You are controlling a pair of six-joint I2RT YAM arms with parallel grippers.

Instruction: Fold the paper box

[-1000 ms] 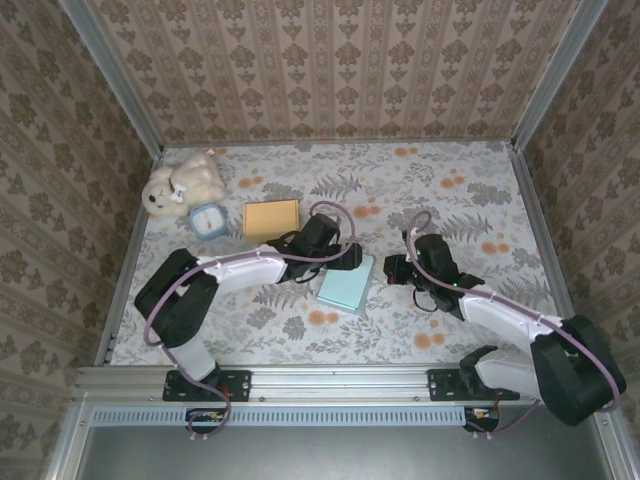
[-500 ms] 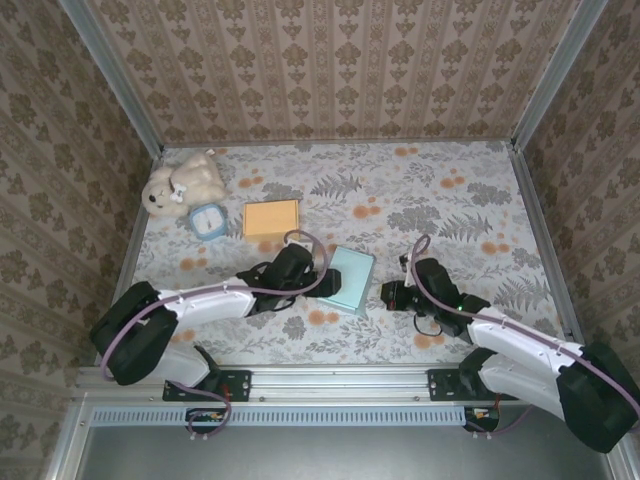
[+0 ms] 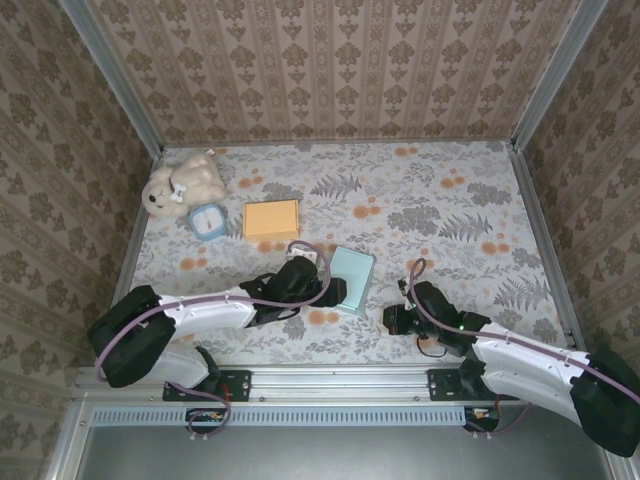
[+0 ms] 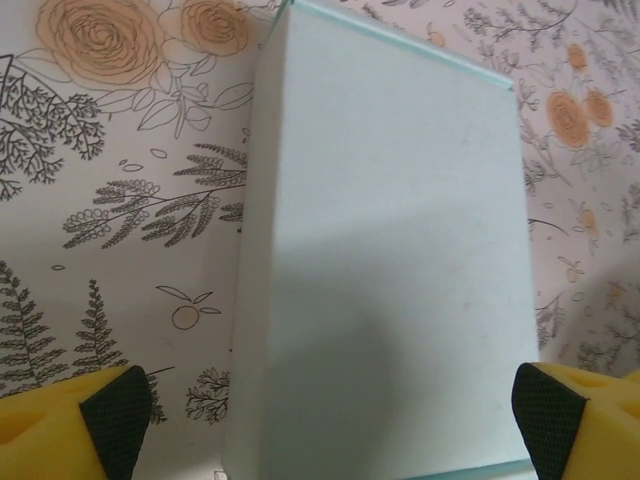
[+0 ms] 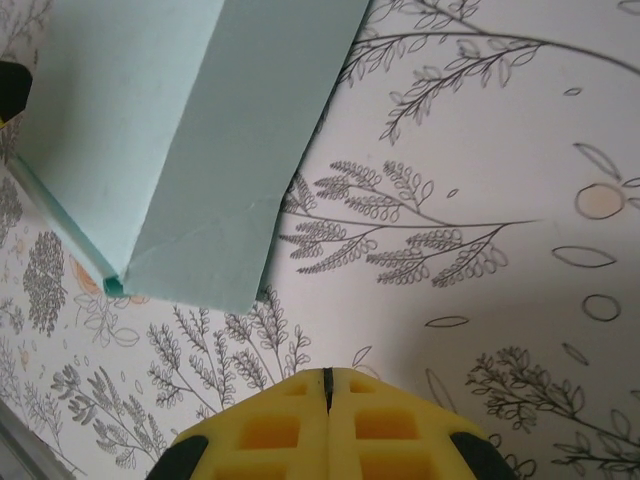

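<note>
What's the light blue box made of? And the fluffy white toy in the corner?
The light blue box looks like thin matte paper or card: flat dull faces, sharp folded edges and a faint crease near one corner. The white toy seems to be soft plush fabric, going by its fuzzy, lumpy outline, though it is too small to be sure.

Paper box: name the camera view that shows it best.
Left wrist: the paper box is close, its top face and one side wall clear. Top external shows the box nearly whole but small; right wrist catches one creased corner of the box.
</note>
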